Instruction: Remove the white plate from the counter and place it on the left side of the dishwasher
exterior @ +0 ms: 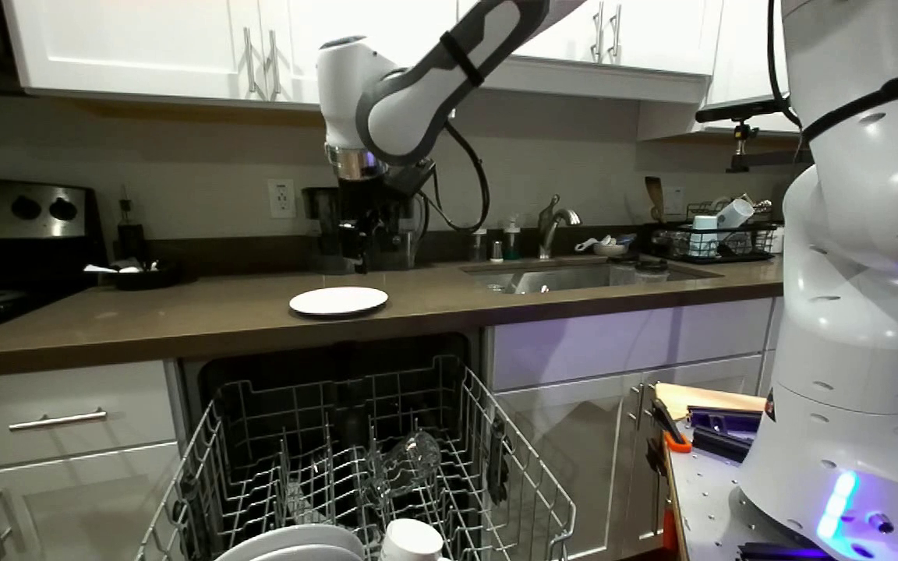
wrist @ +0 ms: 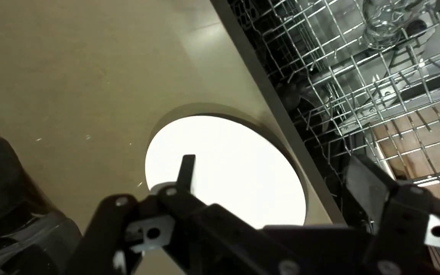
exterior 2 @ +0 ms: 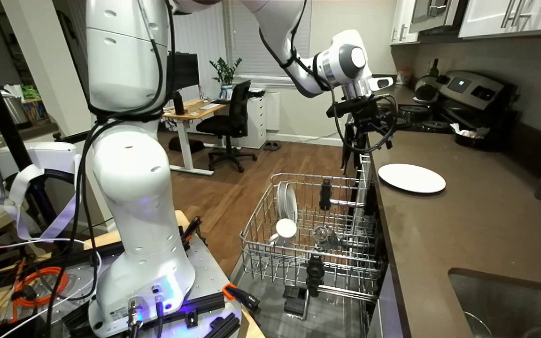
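For this step, which I judge to be lining up the grasp, I use the white plate (wrist: pixel 239 168) as datum for all places. My gripper (wrist: pixel 271 164) holds nothing; its 2 fingers (wrist: pixel 188 172) stand spread wide apart. To do the step well, I should work the plate's front rim, since the front edge of the counter (exterior: pixel 145 319) runs just beside it and gives 1 finger room to reach below the plate's level. Before descending, I should angle the fingers so that 1 can enter under the rim while the other comes down over the face. Descent must be slow: pressing on the glossy face may skid the plate. I should close with light, even force, then raise the plate clear before travelling to the dishwasher (exterior: pixel 410 354), which is below and in front of it. Relative position: the plate rests flat on the counter, lower than the fingers. In the wrist view, 1 finger overlaps the plate's face; the opposite finger shows beyond its front rim, past the counter edge. No contact is visible; I cannot tell the exact clearance.
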Tool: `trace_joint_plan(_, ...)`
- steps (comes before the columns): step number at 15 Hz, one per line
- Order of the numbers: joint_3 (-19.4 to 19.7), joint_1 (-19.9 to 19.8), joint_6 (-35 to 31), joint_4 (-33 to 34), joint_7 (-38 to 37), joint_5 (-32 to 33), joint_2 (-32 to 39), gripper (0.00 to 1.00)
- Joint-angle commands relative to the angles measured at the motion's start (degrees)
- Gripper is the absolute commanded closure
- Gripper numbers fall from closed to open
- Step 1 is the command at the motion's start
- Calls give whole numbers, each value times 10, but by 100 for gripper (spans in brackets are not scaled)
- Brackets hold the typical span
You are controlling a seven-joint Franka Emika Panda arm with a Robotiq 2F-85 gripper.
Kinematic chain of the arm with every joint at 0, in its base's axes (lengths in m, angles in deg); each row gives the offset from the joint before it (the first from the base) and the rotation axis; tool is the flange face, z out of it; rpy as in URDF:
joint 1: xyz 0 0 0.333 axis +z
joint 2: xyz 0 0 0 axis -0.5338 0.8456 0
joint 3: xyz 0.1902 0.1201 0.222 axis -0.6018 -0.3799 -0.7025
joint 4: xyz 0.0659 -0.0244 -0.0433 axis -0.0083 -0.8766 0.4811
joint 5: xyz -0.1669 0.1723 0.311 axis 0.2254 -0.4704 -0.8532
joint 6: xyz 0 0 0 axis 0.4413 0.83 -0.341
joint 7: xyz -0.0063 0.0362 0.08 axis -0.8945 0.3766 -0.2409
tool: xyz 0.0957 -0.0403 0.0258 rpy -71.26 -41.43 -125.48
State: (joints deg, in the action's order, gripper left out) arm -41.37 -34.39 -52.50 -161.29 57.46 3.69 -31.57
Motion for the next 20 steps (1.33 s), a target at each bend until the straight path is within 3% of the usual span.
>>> trace_joint_plan(1,32,32,-29,60,-39,58,71,0)
trace_joint_plan(5,62,62,-60,95,-81,129,123,0)
trace_joint_plan(9,80,82,-83,88,-127,189,137,0)
trace_joint_plan(17,66,72,-70,83,-109,171,134,0)
trace_joint_plan(20,72,78,-82,80,-138,185,138,0)
